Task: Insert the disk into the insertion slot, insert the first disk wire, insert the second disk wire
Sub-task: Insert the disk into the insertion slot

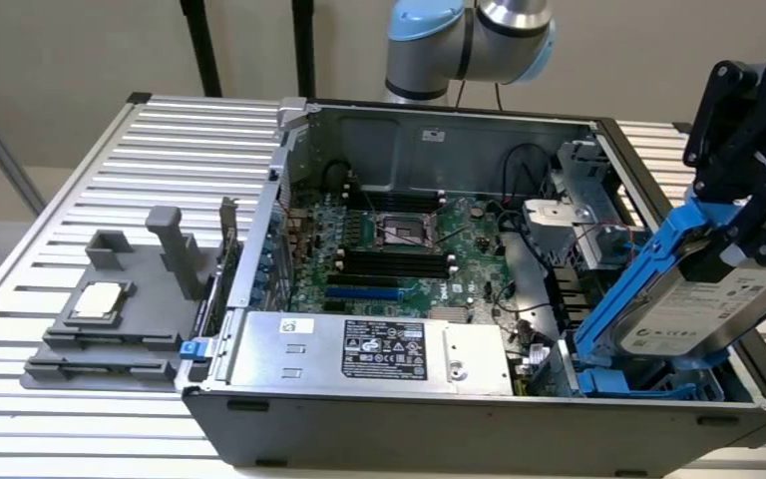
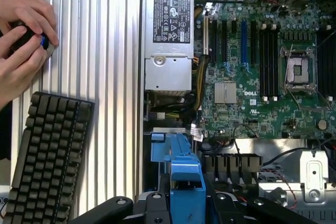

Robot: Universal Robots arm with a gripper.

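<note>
The silver disk, label showing in its blue frame, hangs tilted above the blue-tabbed insertion slot.

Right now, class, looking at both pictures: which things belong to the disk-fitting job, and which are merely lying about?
In the job: gripper, the disk it grips, insertion slot.
Lying about: power supply, motherboard, keyboard, grey fixture, a person's hands.

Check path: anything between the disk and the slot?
Nothing visible. The gripper holds the disk tilted, its lower end at the slot in the case corner at the exterior view's right. Wires lie beside the slot, toward the motherboard, not across it. The disk hides part of the opening.
</note>
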